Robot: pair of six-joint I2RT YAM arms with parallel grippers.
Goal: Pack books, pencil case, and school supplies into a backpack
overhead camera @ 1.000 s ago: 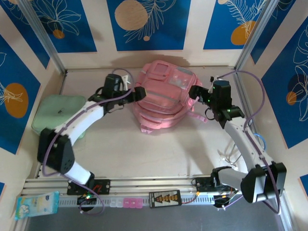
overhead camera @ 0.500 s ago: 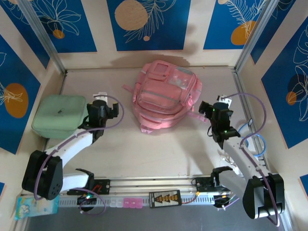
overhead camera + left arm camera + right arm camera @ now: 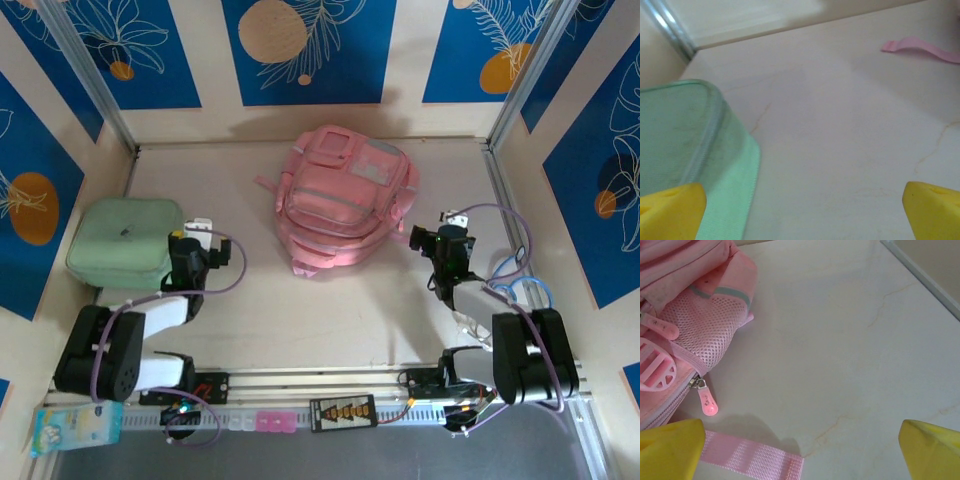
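1. Top external view, nearest edge: a blue tissue pack (image 3: pixel 75 425) lies on the rail at the left corner, beside the left arm base
2. Both arms are tucked close to their bases. In the left wrist view, the yellow-tipped left fingers (image 3: pixel 670 210) are spread wide with nothing between them. They sit low over the pale surface (image 3: pixel 840 150), with one tip just beside a mint-green case (image 3: pixel 685 135)
3. In the right wrist view, the right fingers (image 3: pixel 670 445) are also spread wide and hold nothing. Just ahead on the left are the mesh side of the pink backpack (image 3: pixel 705 320), a zip pull (image 3: pixel 707 402) and a loose pink strap (image 3: pixel 752 457)
4. Farther back, towards the rear wall, the backpack (image 3: pixel 340 205) lies plump with its front pockets up, and neither arm touches it
5. Judgement: packing looks done or very nearly so, since the bag seems full and closed and both arms are apart from it. Whether the books, pencil case and supplies are all inside cannot be told
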